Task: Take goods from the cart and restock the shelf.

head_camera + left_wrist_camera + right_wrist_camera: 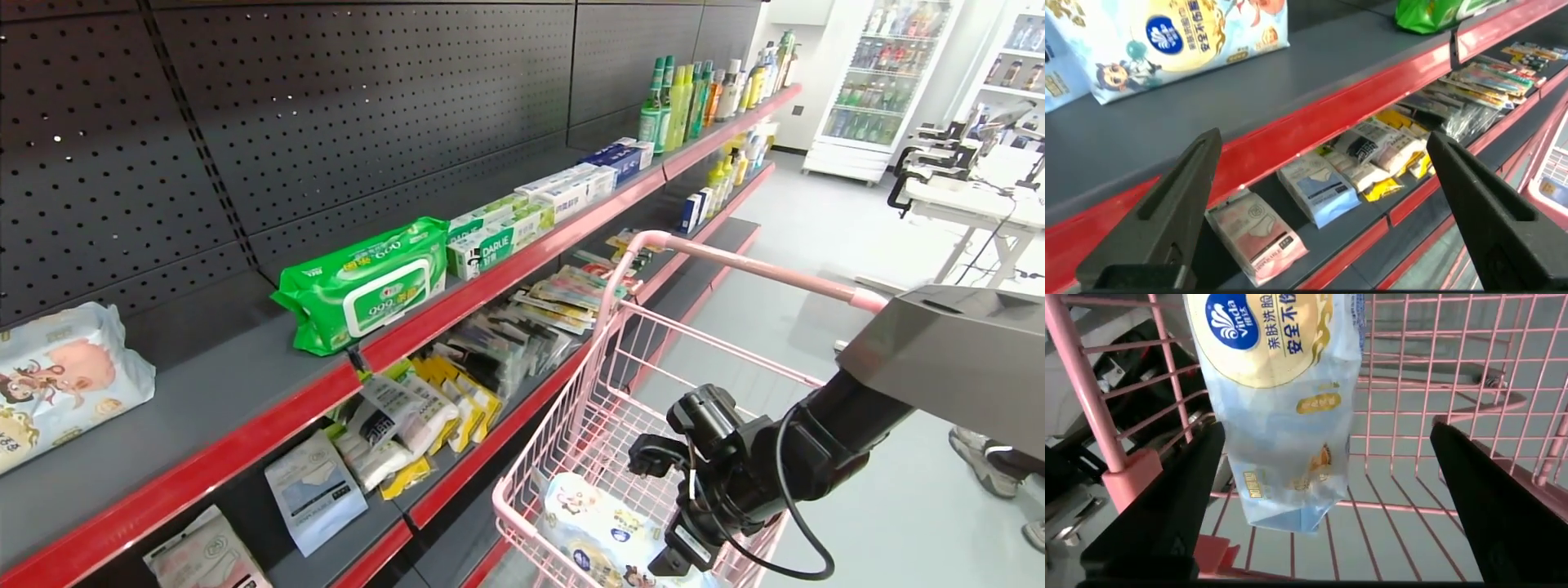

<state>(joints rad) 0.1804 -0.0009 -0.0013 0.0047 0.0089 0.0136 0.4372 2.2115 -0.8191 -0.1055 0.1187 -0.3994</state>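
One pack (1274,392) lies between right gripper's (1323,433) parted fingers (1167,506).

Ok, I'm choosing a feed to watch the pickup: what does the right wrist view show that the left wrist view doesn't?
Right wrist only: a pale blue pack lying inside the pink cart. Left wrist only: the red-edged shelf, a green pack and a cartoon-printed pack on top, small packets below. Both: that arm's own jaws standing wide apart; the left wrist view also catches what looks like a sliver of cart wire.
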